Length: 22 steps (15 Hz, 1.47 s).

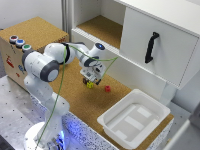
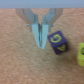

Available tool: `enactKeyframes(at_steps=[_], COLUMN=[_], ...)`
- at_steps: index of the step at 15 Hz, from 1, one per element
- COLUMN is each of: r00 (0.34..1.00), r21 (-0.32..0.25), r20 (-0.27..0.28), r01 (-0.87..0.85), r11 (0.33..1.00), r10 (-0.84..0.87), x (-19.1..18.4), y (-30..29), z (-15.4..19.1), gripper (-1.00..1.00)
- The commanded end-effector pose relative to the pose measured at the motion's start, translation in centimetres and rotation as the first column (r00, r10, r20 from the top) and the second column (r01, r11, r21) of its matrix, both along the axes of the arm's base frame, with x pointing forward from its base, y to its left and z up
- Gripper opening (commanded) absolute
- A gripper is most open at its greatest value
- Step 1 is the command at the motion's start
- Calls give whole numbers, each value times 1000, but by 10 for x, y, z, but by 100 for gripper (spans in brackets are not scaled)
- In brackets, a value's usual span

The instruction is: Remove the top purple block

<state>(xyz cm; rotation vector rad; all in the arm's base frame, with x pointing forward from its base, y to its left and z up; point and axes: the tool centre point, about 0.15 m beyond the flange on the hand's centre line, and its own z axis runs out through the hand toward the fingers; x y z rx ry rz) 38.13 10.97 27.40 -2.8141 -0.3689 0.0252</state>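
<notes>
Fingers of my hand (image 2: 41,42) are together, beside the top purple block (image 2: 58,42); I must open and center first.

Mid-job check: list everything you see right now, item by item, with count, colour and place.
Purple block: one, dark purple with yellow markings, on the cork surface beside the gripper fingers.
Yellow block: one, yellow, on the cork below the gripper.
Red block: one, red, on the cork toward the exterior view's right of the yellow block.
Bin: one, white, at the cork surface's near corner.
Cabinet handle: one, black, on the white cabinet door.
Gripper: one, fingers close together, holding nothing visible.
</notes>
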Motion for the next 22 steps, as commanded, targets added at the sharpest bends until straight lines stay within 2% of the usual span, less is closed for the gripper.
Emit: enactKeyframes(at_steps=[1, 3, 4, 6, 10, 19, 20, 22], r00=[998, 999, 999, 999, 999, 999, 999, 999], r21=[10, -6, -22, -58, -95, -95, -38, -83], r20=[-35, -29, -34, -26, -11, -11, 21, 7], r01=[-57, -36, -27, -21, 34, 34, 34, 38], r11=[998, 999, 999, 998, 995, 995, 999, 996], r10=[58, 36, 27, 19, -35, -35, -33, -38], x=[18, 20, 21, 21, 12, 12, 11, 11], y=[29, 20, 17, 12, -6, -6, -3, -20], z=[7, 10, 11, 13, 19, 19, 12, 0], gripper=[-100, -100, 100, 100, 100, 100, 100, 100])
